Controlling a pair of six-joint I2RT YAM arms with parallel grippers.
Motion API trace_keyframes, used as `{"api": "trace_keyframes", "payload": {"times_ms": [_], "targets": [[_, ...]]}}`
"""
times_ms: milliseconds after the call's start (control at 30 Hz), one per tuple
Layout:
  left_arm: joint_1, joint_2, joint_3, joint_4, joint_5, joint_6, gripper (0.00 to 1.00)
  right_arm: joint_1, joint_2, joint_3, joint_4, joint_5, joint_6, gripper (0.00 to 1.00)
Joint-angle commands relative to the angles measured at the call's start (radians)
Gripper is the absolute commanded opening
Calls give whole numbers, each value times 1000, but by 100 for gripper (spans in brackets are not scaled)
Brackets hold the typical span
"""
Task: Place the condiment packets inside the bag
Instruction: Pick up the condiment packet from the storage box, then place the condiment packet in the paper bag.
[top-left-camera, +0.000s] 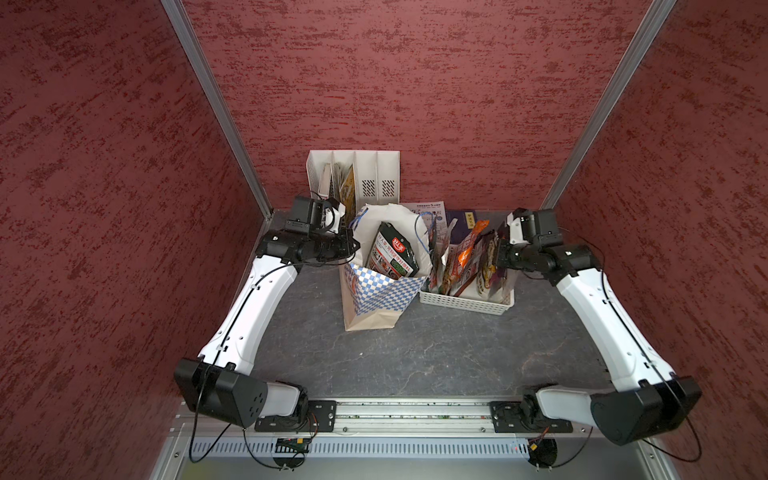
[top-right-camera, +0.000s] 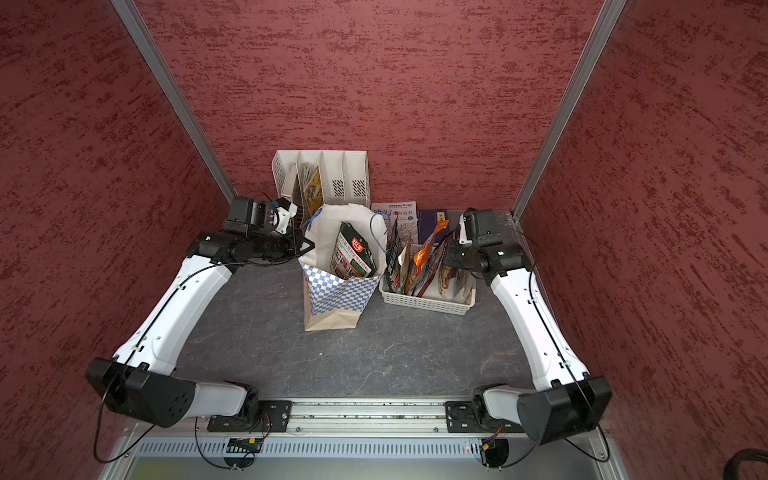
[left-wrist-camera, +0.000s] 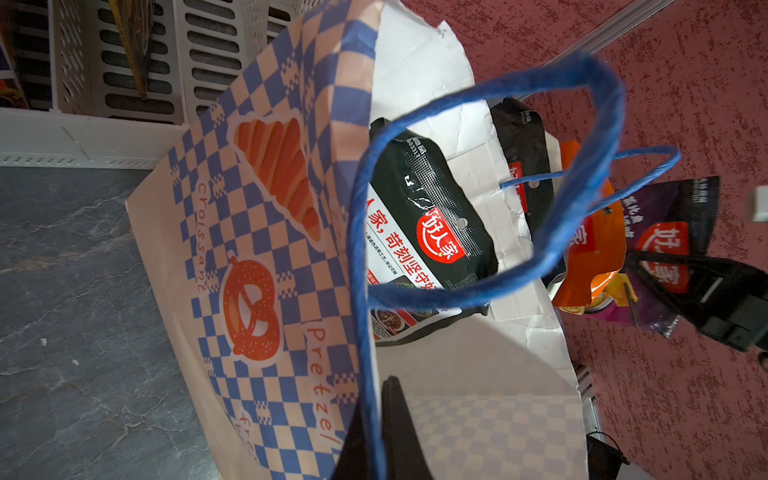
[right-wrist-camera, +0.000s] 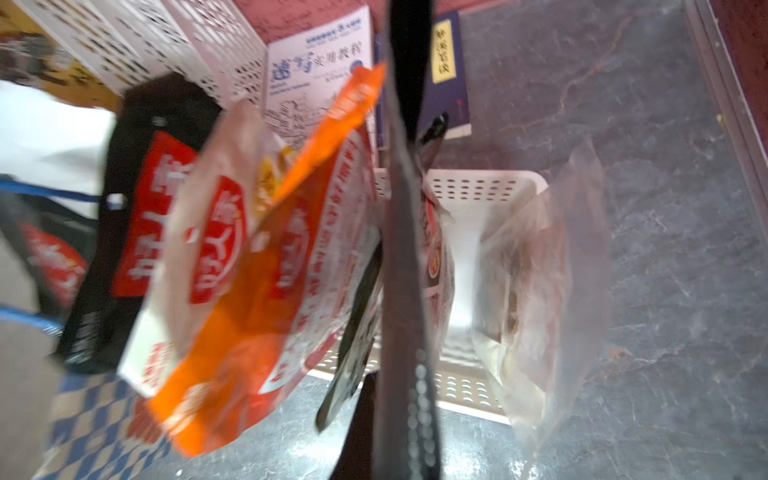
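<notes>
The blue-and-white checkered bag (top-left-camera: 382, 299) (top-right-camera: 332, 295) stands open at mid-table, and a black condiment packet (top-left-camera: 392, 253) (left-wrist-camera: 432, 232) leans inside it. My left gripper (top-left-camera: 353, 245) (left-wrist-camera: 378, 399) is shut on the bag's left rim, where the blue cord handle (left-wrist-camera: 478, 95) starts. Several more condiment packets stand in the white basket (top-left-camera: 465, 305) (right-wrist-camera: 478, 187), among them an orange one (top-left-camera: 467, 249) (right-wrist-camera: 257, 311). My right gripper (top-left-camera: 498, 253) (right-wrist-camera: 382, 382) is shut on the top edge of a dark packet (right-wrist-camera: 405, 249) (left-wrist-camera: 673, 216), which is still among the others over the basket.
A white slotted file holder (top-left-camera: 365, 174) with magazines stands against the back wall behind the bag. Books (top-left-camera: 428, 212) lie flat behind the basket. Red walls close in on three sides. The dark table (top-left-camera: 436, 353) stretches from the bag to the front rail.
</notes>
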Motion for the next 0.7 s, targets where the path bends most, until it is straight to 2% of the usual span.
{"api": "trace_keyframes", "payload": {"times_ms": [0, 133, 267, 500, 667], "targets": [[7, -26, -5, 61, 16, 20, 0, 11, -57, 131, 4, -124, -44, 0], [9, -26, -7, 63, 16, 20, 0, 47, -69, 284, 2, -265, -47, 0], [11, -24, -11, 70, 24, 20, 0, 135, -27, 453, 45, -361, -30, 0], [14, -15, -18, 83, 46, 16, 0, 362, 191, 757, 114, -386, -50, 0], [17, -17, -17, 80, 50, 21, 0, 454, 395, 952, 81, -361, -86, 0]]}}
